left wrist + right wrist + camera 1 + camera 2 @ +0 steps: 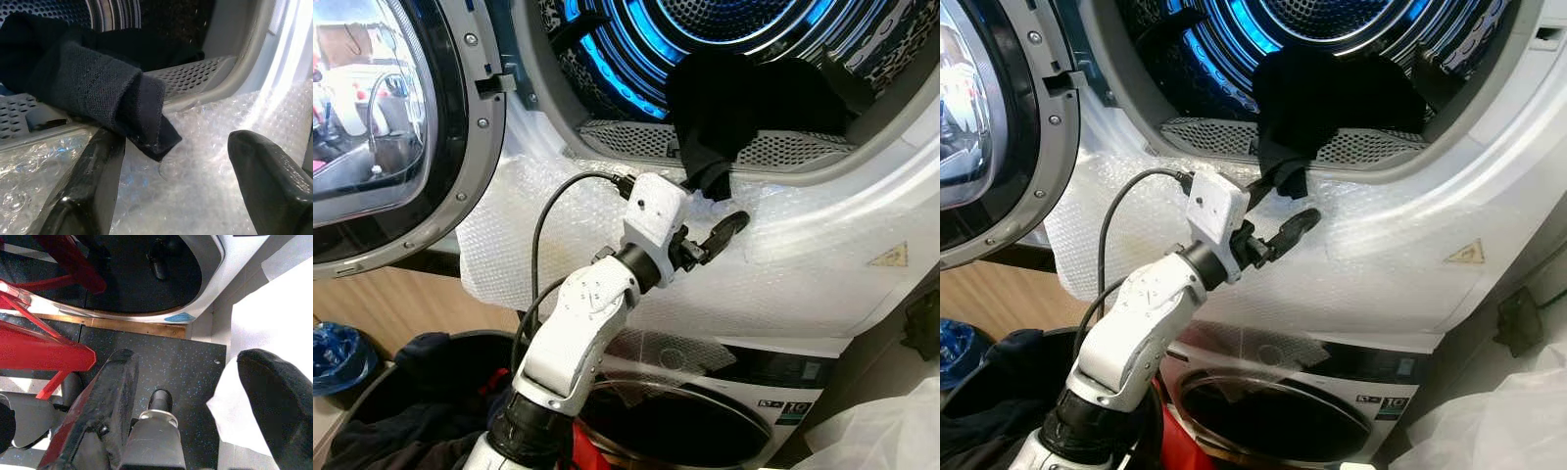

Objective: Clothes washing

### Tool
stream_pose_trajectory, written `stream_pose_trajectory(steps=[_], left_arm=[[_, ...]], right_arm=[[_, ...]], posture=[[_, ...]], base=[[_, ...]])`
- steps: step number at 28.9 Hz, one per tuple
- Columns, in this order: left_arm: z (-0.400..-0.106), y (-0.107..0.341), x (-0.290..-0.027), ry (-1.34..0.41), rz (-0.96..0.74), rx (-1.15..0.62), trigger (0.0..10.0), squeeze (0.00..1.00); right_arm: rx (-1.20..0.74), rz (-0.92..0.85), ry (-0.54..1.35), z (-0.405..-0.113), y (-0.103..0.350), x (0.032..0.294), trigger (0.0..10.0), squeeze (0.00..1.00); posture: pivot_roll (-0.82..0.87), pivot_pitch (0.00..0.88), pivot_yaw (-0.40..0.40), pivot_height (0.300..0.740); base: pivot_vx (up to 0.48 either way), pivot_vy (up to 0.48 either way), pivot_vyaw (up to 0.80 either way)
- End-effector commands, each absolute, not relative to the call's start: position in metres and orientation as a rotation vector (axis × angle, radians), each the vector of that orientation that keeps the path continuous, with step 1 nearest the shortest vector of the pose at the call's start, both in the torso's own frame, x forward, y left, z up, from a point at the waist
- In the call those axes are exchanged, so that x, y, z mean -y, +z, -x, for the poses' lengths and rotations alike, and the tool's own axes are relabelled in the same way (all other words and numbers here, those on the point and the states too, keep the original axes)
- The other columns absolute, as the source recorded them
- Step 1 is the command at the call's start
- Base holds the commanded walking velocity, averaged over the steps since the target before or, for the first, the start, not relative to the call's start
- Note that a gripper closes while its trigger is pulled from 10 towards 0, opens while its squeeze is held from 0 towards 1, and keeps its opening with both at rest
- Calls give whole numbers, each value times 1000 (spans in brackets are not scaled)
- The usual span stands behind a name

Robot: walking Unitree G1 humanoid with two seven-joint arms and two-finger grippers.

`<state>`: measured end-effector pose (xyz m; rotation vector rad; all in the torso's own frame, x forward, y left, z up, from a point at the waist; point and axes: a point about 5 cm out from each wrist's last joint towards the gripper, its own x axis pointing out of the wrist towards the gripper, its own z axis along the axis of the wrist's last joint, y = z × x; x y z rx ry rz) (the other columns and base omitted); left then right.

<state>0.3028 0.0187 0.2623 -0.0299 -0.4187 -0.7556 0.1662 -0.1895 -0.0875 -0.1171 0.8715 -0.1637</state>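
Observation:
A dark knitted garment (744, 108) lies in the blue-lit upper drum (636, 39), and one folded end hangs over the perforated lip (195, 78). My left gripper (717, 208) is raised to that hanging end (98, 88) and is open. One finger (93, 166) sits just under the cloth's tip, the other finger (266, 169) stands well apart over the bubble wrap. Nothing is clamped. My right gripper (195, 391) hangs low, open and holding nothing, pointing at the dark speckled floor.
The round door (391, 127) stands open at the left. Bubble wrap (803, 255) covers the front panel below the opening. A second machine's door (675, 421) is underneath. A basket of dark clothes (421, 392) sits low left, a white bag (891, 431) low right, a red frame (44, 352) by the floor.

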Motion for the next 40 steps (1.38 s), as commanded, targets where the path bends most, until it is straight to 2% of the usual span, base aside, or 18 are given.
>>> stream_pose_trajectory(steps=[1, 11, 17, 19, 27, 30, 31, 35, 36, 37, 40], left_arm=[[-306, 271, -18, -744, 27, 451, 10000, 0], [-317, 286, -12, -906, 81, 406, 10000, 0], [-320, 301, -16, -1051, 67, 370, 10000, 0], [-316, 309, -16, -1119, 12, 386, 10000, 0], [-335, 333, -21, -1030, -9, 428, 10000, 0], [-355, 340, -31, -981, -21, 398, 10000, 0], [-366, 339, -38, -943, -50, 362, 10000, 0], [-380, 336, -48, -899, -81, 288, 10000, 0], [-386, 333, -53, -890, -82, 232, 10000, 0], [-398, 326, -63, -841, -156, 130, 10000, 0], [-403, 327, -67, -813, -185, 128, 10000, 0]], right_arm=[[-875, 111, -156, -164, -89, 186, 10000, 0], [-878, 111, -149, -162, -90, 183, 10000, 0], [-876, 107, -151, -161, -90, 183, 10000, 0], [-878, 104, -153, -160, -90, 183, 10000, 0], [-882, 102, -143, -158, -91, 183, 10000, 0], [-880, 98, -137, -159, -91, 181, 10000, 0], [-878, 93, -134, -159, -91, 181, 10000, 0], [-878, 86, -124, -158, -91, 180, 10000, 0], [-879, 83, -122, -158, -92, 180, 10000, 0], [-884, 72, -119, -155, -93, 178, 10000, 0], [-886, 68, -117, -152, -94, 177, 10000, 0]], posture=[[90, 0, 68, 740], [76, 0, 76, 740], [69, 0, 83, 740], [65, 0, 84, 740], [52, 0, 85, 740], [52, 0, 85, 740], [36, 0, 92, 740], [21, 0, 99, 740], [19, 0, 102, 740], [1, 0, 112, 740], [-5, 0, 118, 740]], base=[[0, 0, 0], [0, 0, 0], [0, 0, 0], [0, 0, 0], [0, 0, 0], [0, 0, 0], [0, 0, 0], [0, 0, 0], [0, 0, 0], [0, 0, 0], [0, 0, 0]])
